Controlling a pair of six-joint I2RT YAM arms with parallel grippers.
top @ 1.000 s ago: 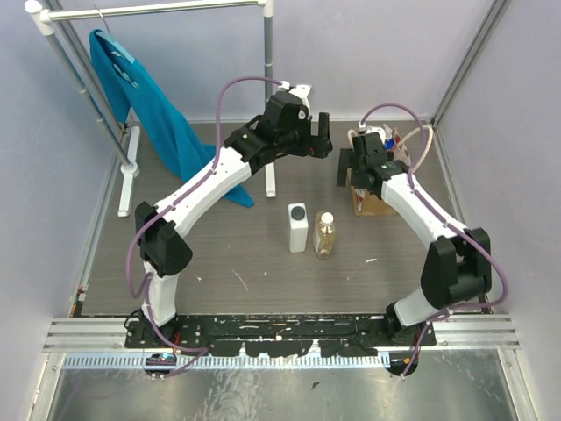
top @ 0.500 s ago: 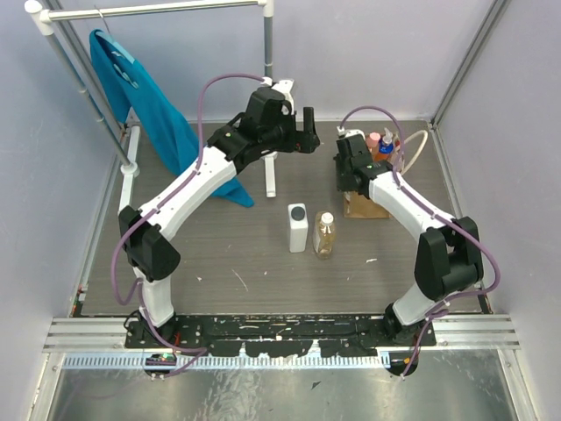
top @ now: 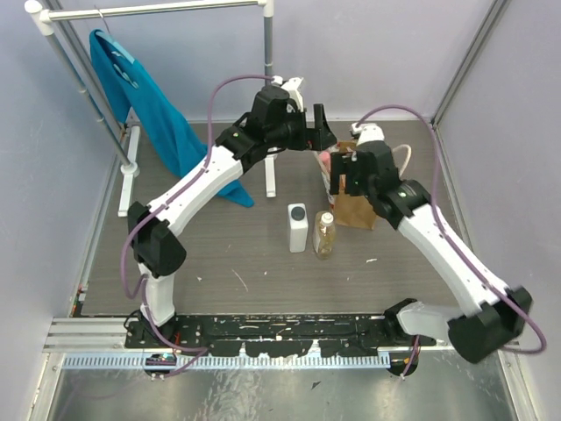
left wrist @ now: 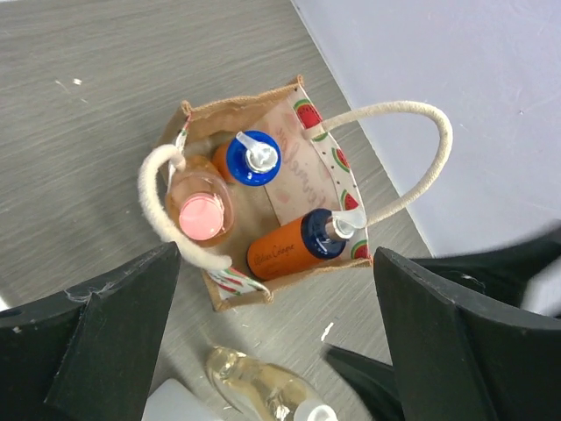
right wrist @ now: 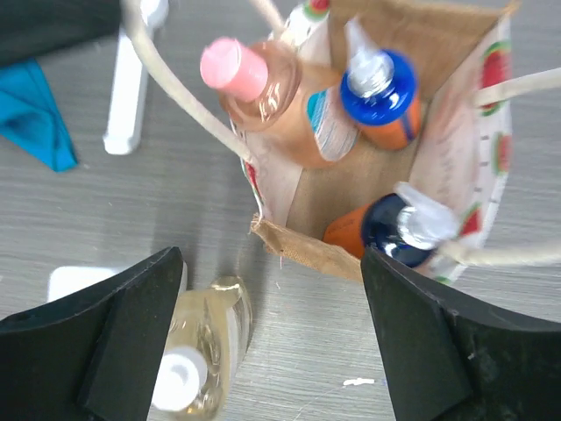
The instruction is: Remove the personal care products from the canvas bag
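Note:
The canvas bag stands right of centre with its mouth open. In the left wrist view the bag holds a pinkish bottle, an orange bottle with a blue cap and an orange bottle with a blue band lying tilted. The white rectangular bottle and the clear amber bottle stand on the table left of the bag. My left gripper is open and empty above the bag's far side. My right gripper is open and empty above the bag's near left edge.
A teal-blue garment hangs on a clothes rack at the back left. The rack's white feet stand behind the bottles. Metal frame posts rise at the back right corner.
My left gripper has barely moved and is over the bag. My right arm has swung its elbow out to the right. The bag has shifted a little to the left.

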